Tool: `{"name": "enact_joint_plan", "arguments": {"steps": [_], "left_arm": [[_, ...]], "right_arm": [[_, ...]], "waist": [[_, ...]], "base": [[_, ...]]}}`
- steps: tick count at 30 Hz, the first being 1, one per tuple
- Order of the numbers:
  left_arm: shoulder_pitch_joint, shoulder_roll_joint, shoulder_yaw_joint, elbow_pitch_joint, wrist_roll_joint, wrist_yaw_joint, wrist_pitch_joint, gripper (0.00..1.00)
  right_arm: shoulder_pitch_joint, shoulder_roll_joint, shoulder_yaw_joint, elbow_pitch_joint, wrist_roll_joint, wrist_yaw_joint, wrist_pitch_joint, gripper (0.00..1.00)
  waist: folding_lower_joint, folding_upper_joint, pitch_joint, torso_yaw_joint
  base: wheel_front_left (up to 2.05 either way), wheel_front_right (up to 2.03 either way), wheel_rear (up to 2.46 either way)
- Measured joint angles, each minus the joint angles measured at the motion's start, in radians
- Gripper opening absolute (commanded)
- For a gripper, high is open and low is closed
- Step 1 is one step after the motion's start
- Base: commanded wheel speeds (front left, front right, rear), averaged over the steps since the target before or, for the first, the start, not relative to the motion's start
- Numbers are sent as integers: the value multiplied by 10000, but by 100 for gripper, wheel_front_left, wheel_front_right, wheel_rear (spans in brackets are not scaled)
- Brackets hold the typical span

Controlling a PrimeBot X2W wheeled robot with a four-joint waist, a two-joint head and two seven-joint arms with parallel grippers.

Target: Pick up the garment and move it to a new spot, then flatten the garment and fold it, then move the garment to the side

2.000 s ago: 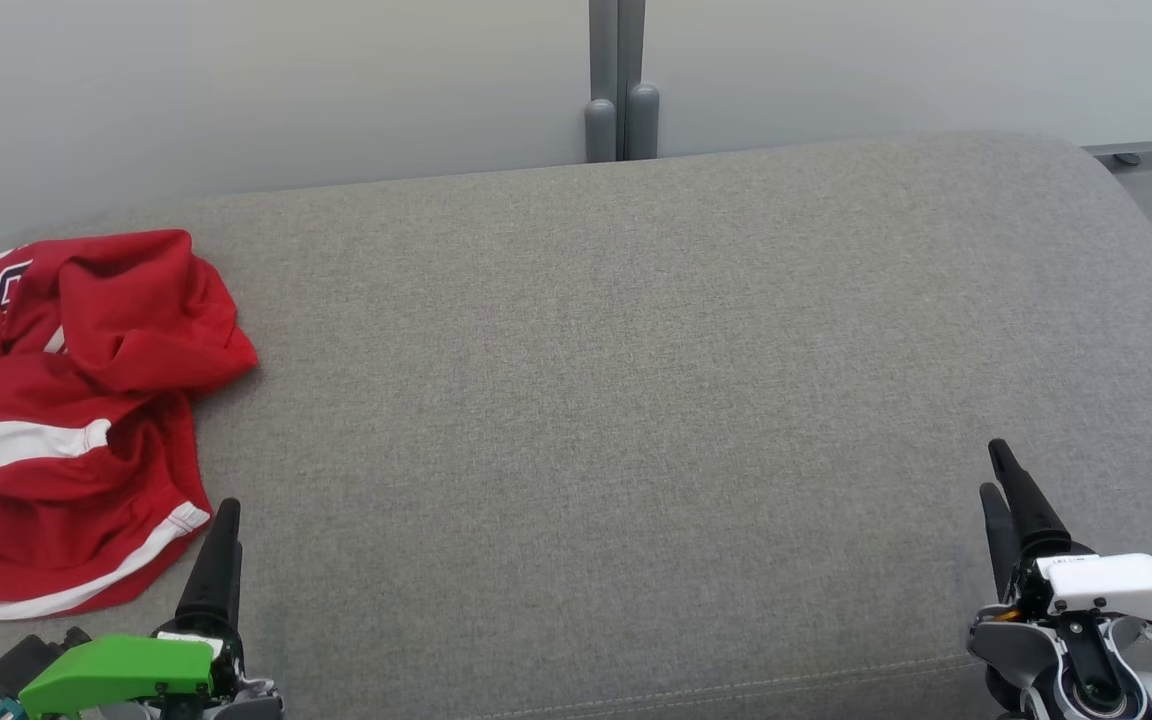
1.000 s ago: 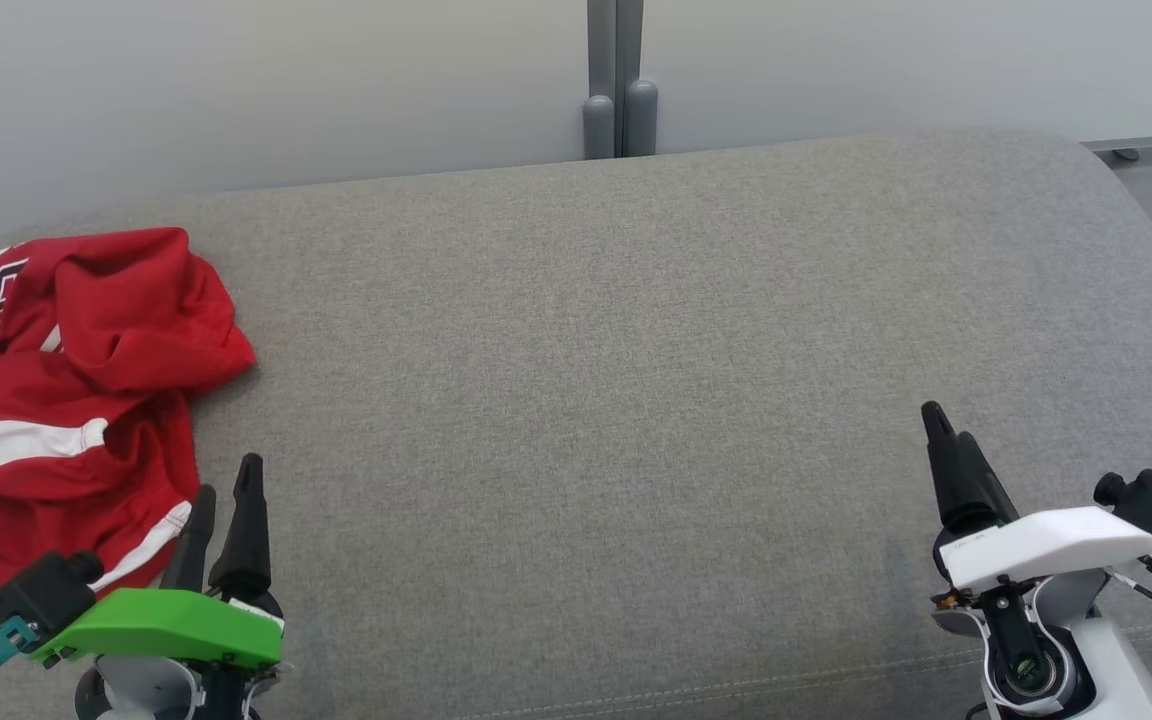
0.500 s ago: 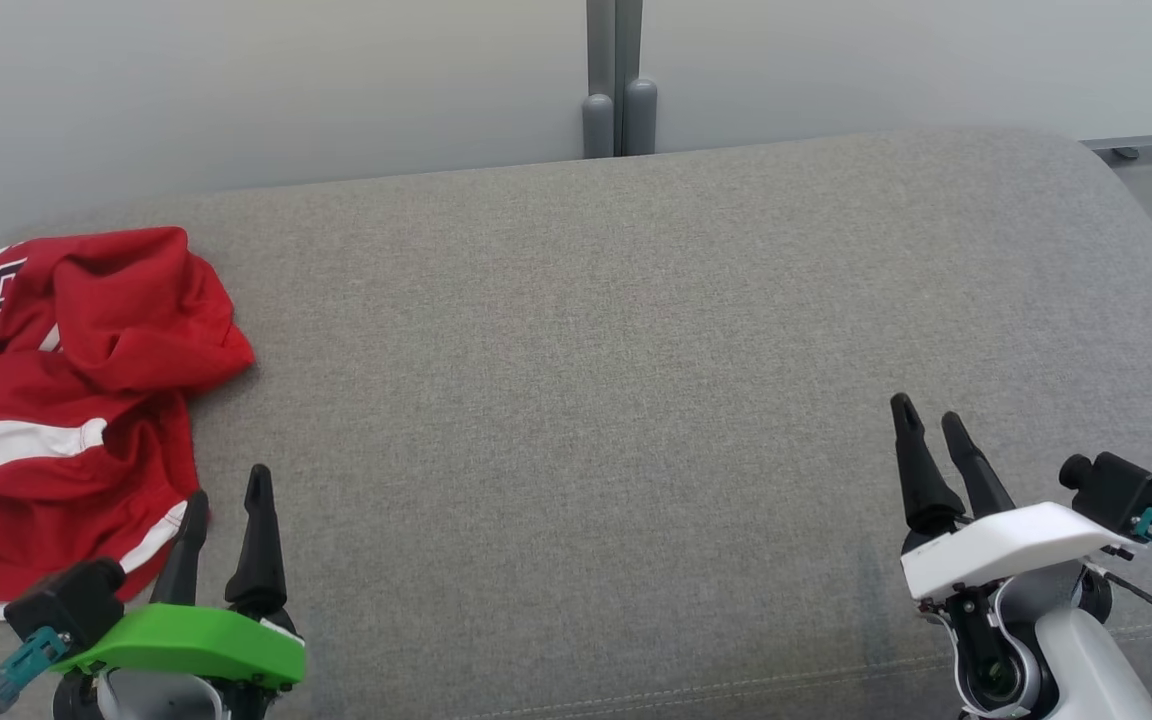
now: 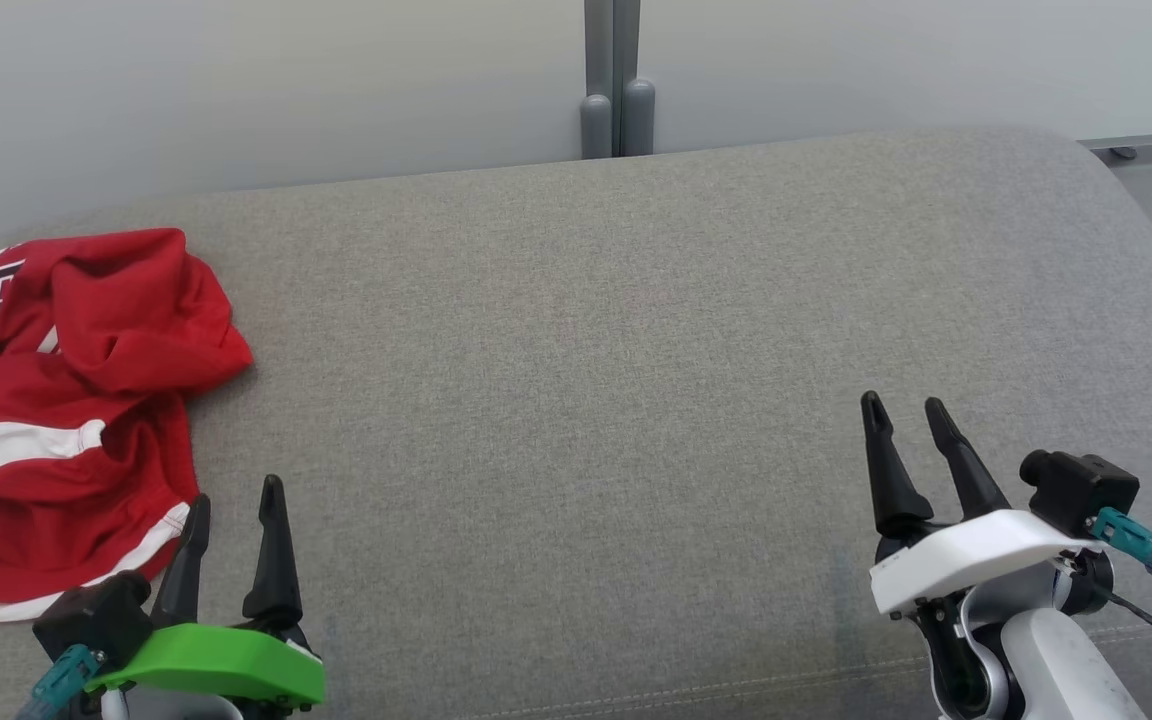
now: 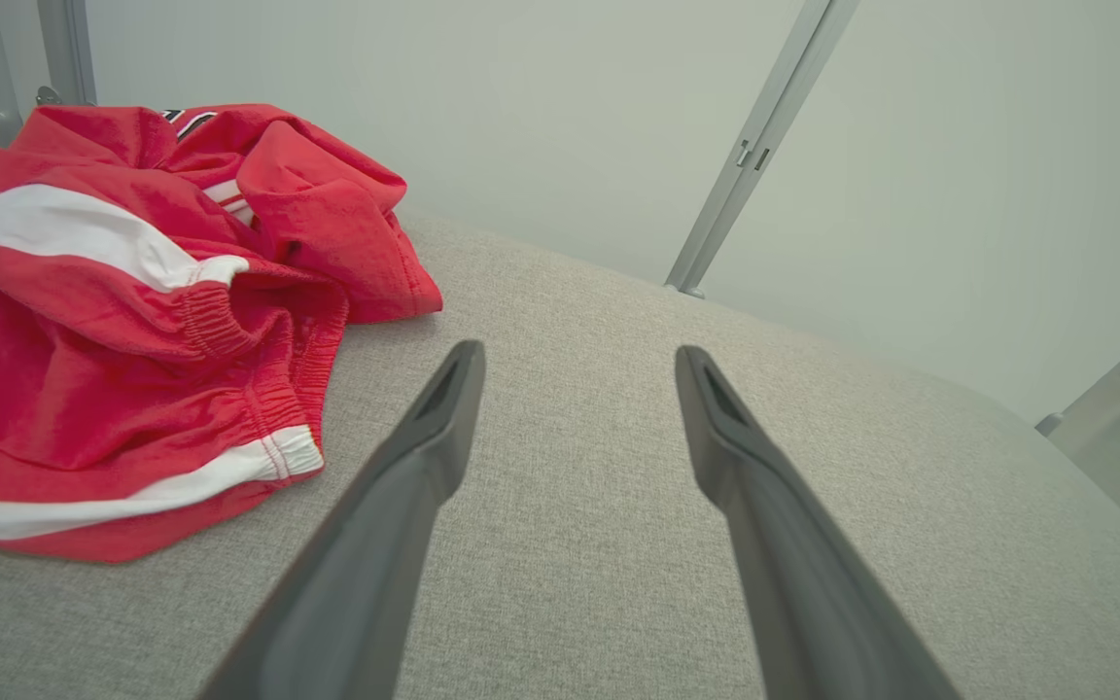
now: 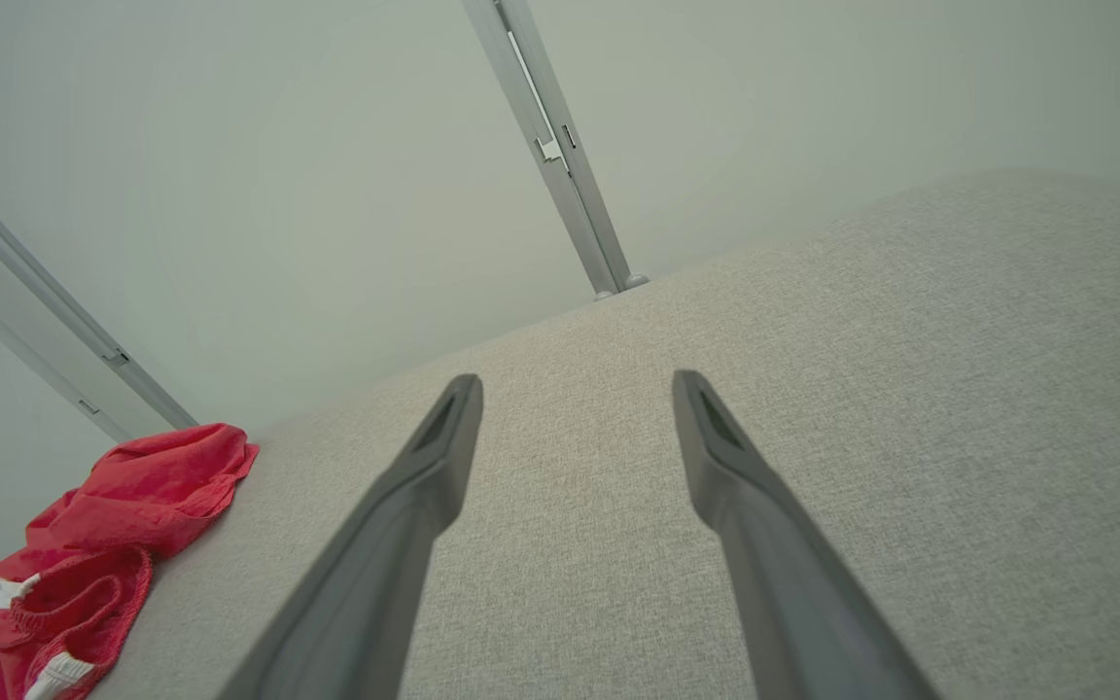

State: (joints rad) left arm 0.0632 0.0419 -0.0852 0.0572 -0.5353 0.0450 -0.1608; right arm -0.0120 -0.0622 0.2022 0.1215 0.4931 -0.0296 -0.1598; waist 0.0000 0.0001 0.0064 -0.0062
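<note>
The garment [image 4: 56,400] is a crumpled red piece with white stripes, lying at the far left of the grey cushion [image 4: 636,350]. My left gripper [image 4: 234,495] stands open just right of the garment's lower hem, nothing between its fingers. In the left wrist view the garment [image 5: 132,311] lies up and left of the open left gripper [image 5: 579,360]. My right gripper [image 4: 901,408] stands open over bare cushion at the lower right. In the right wrist view the open right gripper [image 6: 575,384] points across the cushion, and the garment [image 6: 93,544] sits at the lower left.
A pale wall with a grey vertical post [image 4: 611,80] runs behind the cushion. The cushion's rounded right edge [image 4: 1136,230] drops toward the floor. A stitched seam [image 4: 636,695] marks the cushion's front edge.
Both arms have come further into the picture and turned so their fingers show side by side. The right gripper moved left; the left gripper shifted slightly right. The garment has not moved.
</note>
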Motion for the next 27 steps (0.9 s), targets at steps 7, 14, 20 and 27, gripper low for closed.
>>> {"name": "enact_joint_plan", "arguments": {"steps": [7, 14, 20, 27], "left_arm": [[92, -2, -92, -100, 500, 8, -268, 100], [193, 0, -173, -259, 1269, 84, -516, 100], [304, 2, -324, -322, 2059, 113, -796, 100], [316, 6, -391, -334, 2500, 171, -909, 100]], "right_arm": [[6, -6, 228, -2, -832, -75, -291, 100], [7, -19, 435, -8, -1747, -163, -522, 100], [9, -33, 646, -23, -2681, -211, -780, 100], [9, -46, 708, -54, -3202, -249, -892, 100]], "waist": [[0, 0, -7, -9], [0, 0, -20, -20], [0, 0, -30, -30], [0, 0, -58, -35]], "base": [[0, 0, 0], [0, 0, 0], [0, 0, 0], [0, 0, 0]]}}
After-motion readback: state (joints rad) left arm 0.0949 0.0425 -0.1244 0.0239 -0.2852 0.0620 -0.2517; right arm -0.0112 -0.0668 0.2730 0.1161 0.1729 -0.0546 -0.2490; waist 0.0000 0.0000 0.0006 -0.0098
